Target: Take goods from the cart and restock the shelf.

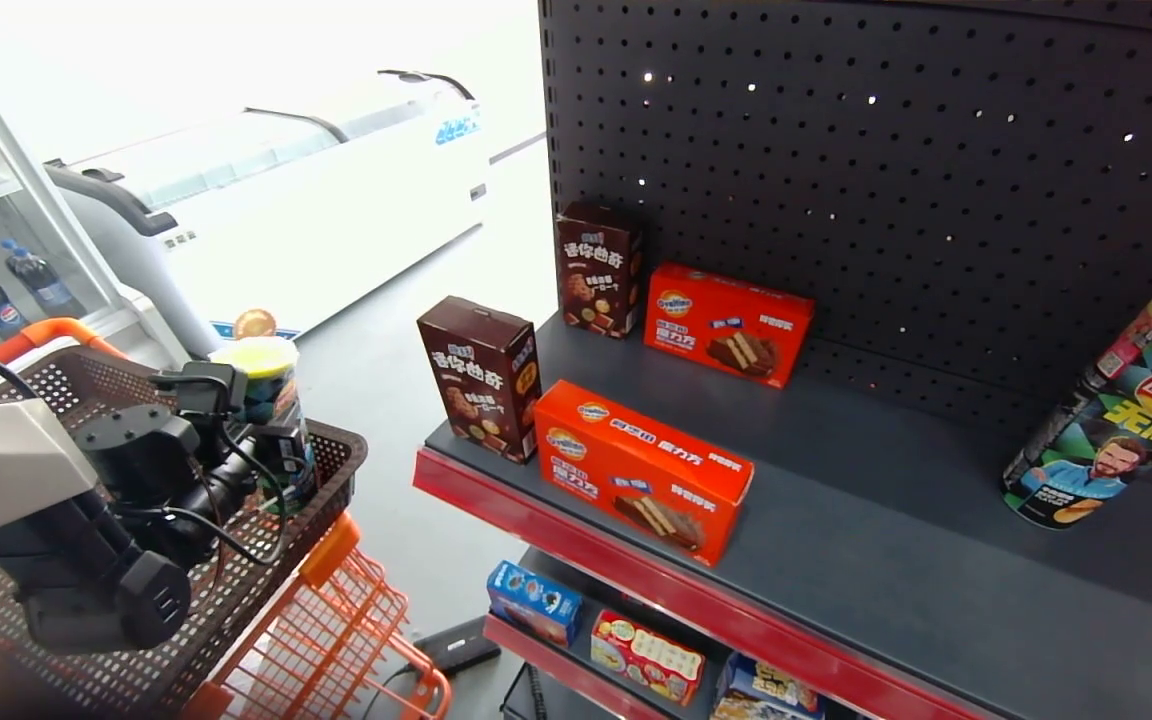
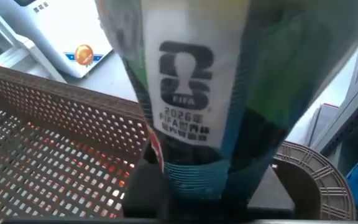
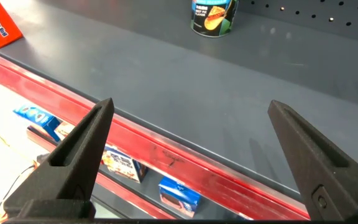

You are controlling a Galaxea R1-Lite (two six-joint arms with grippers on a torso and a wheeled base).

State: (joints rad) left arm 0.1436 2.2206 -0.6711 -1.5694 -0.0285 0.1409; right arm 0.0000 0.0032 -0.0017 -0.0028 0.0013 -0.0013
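Canister (image 2: 194, 93) above brown basket (image 2: 61, 102)

A wide stretch of the dark grey metal shelf board (image 1: 886, 520) is lying bare between the near flat orange cardboard box (image 1: 641, 468) and the tall black-and-green cylindrical chip can (image 1: 1106, 420) at the right. The front upright brown cardboard box (image 1: 481, 375), the rear brown box (image 1: 598, 268) and the rear orange box (image 1: 726, 322) are crowding the left end. The black perforated back panel (image 1: 886, 150) is closing off the rear. The left gripper (image 2: 210, 199), clamped on a green-and-blue chip tube (image 2: 191, 93), is sitting by the brown perforated plastic basket's rim (image 1: 336, 450).
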